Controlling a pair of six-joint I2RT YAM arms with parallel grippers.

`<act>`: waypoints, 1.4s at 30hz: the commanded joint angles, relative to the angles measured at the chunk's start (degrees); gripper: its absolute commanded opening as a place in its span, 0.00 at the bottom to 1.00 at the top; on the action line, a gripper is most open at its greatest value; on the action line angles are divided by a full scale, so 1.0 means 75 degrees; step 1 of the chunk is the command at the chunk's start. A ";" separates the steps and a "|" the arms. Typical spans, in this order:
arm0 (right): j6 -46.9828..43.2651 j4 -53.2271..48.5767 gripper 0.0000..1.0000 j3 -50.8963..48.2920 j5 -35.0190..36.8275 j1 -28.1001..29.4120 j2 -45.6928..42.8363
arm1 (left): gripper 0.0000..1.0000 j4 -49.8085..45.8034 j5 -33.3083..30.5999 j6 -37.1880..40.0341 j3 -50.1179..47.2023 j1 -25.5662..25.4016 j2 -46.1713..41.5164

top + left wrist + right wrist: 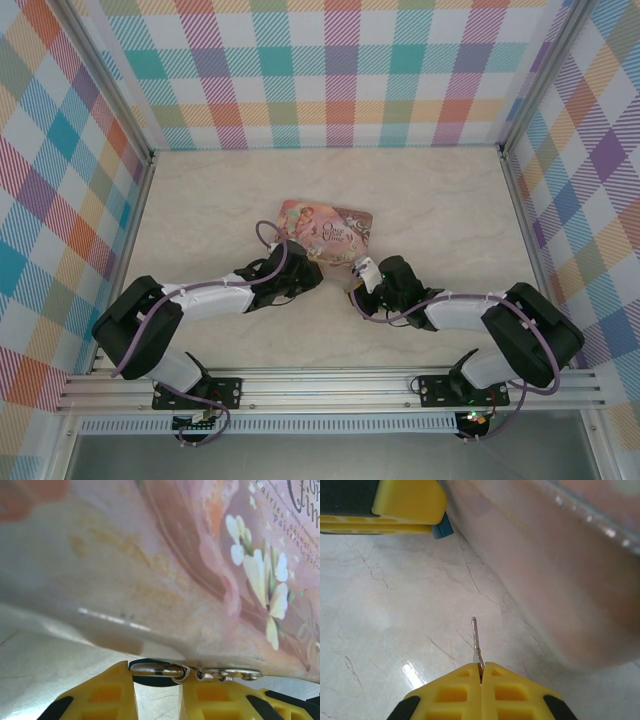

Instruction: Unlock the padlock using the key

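The padlock (155, 669) shows its silvery shackle and a dark blue body pinched between the yellow fingers of my left gripper (156, 680), right under the tin's edge. From the right wrist view its blue corner (442, 529) pokes out beside a left finger (395, 502). My right gripper (481, 668) is shut on the key (476, 639), a thin silvery sliver pointing up over the table, well short of the padlock. From above, the left gripper (306, 276) and right gripper (358, 284) face each other just in front of the tin.
The pink illustrated tin (325, 228) lies mid-table, its side close along the right of the key (570, 580) and its metal hasp (227, 674) next to the padlock. Marble tabletop (440, 200) spreads around it, enclosed by plaid walls (60, 220).
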 commanded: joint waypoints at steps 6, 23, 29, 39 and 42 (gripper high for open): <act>-0.0066 0.0246 0.02 -0.0164 0.0046 0.0109 -0.0092 | 0.09 0.1098 -0.0589 0.0366 -0.0421 0.0086 0.0170; -0.0107 0.0065 0.02 -0.0256 0.0152 0.0109 -0.0505 | 0.24 0.2658 -0.1352 0.0750 -0.1050 0.0076 0.0706; -0.0095 -0.0026 0.02 -0.0293 0.0186 0.0109 -0.0657 | 0.30 0.2885 -0.1519 0.0836 -0.1040 0.0077 0.0885; -0.0118 -0.0096 0.03 -0.0328 0.0234 0.0109 -0.0817 | 0.34 0.3009 -0.1738 0.0835 -0.0922 0.0076 0.1143; -0.0129 -0.0087 0.03 -0.0328 0.0242 0.0109 -0.0822 | 0.36 0.3084 -0.1799 0.0801 -0.0901 0.0076 0.1214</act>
